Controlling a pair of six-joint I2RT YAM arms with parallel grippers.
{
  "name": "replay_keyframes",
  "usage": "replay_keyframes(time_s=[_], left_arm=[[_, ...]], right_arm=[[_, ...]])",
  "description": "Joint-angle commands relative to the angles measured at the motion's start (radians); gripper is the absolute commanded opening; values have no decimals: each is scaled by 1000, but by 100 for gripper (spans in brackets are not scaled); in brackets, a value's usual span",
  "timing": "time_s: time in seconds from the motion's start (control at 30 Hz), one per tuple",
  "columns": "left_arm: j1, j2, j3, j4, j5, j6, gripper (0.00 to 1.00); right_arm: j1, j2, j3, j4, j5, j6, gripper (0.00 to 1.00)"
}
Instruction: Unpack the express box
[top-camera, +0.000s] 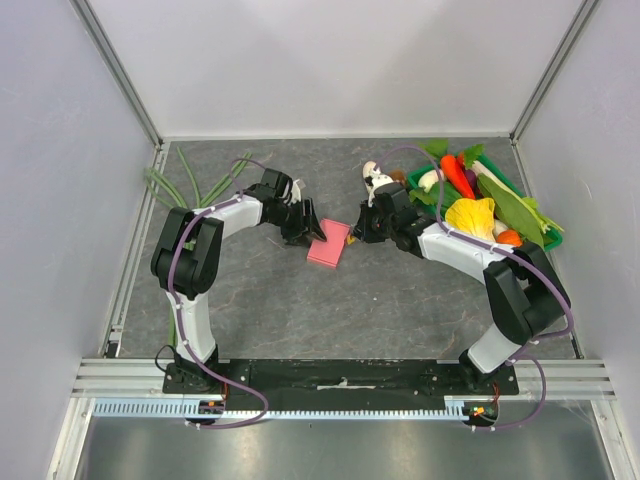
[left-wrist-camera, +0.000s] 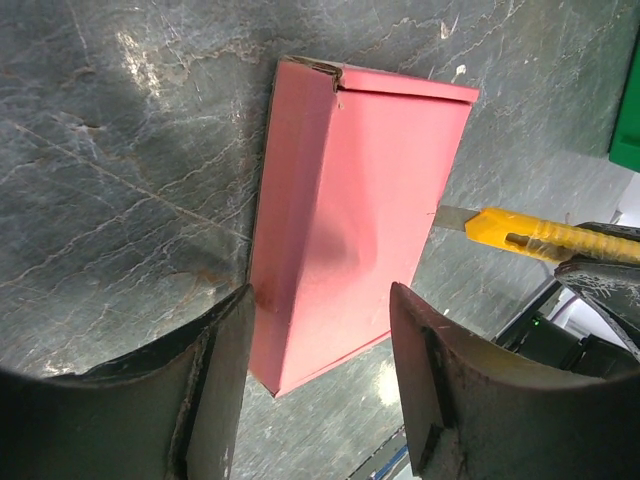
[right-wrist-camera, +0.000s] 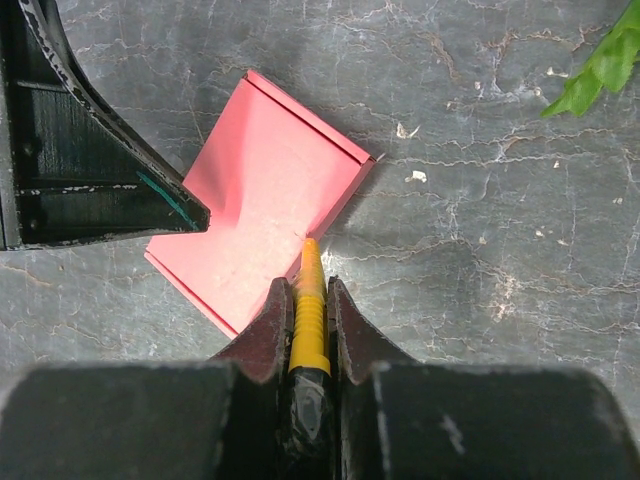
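Observation:
The pink-red express box (top-camera: 329, 243) lies flat on the dark table, flap shut. My left gripper (top-camera: 305, 228) is open at the box's left end; in the left wrist view the box (left-wrist-camera: 350, 210) has its near corner between my spread fingers (left-wrist-camera: 215, 380). My right gripper (top-camera: 358, 232) is shut on the yellow-and-black utility knife (right-wrist-camera: 310, 305). Its blade tip (left-wrist-camera: 455, 218) touches the box's right long edge. In the right wrist view the box (right-wrist-camera: 255, 215) sits just ahead of the knife, with a left finger (right-wrist-camera: 100, 180) resting on its left side.
A green tray (top-camera: 505, 185) piled with toy vegetables stands at the back right, close behind my right arm. Green onion stalks (top-camera: 190, 185) lie at the back left. A green leaf (right-wrist-camera: 600, 60) shows at the top right of the right wrist view.

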Motion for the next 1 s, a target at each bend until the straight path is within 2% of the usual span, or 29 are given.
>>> replay_keyframes(time_s=[0.0, 0.37, 0.77, 0.87, 0.97], left_arm=[[-1, 14, 39, -7, 14, 19, 63], [-2, 28, 56, -46, 45, -21, 65], [-30, 62, 79, -30, 157, -50, 65], [-33, 74, 82, -21, 175, -59, 63], [-40, 79, 86, -8, 204, -65, 54]], right_arm=[[2, 33, 12, -101, 57, -16, 0], [0, 43, 13, -169, 63, -7, 0], [-2, 33, 13, -170, 63, -19, 0], [-5, 29, 20, -172, 63, -27, 0], [-6, 24, 17, -158, 54, -32, 0]])
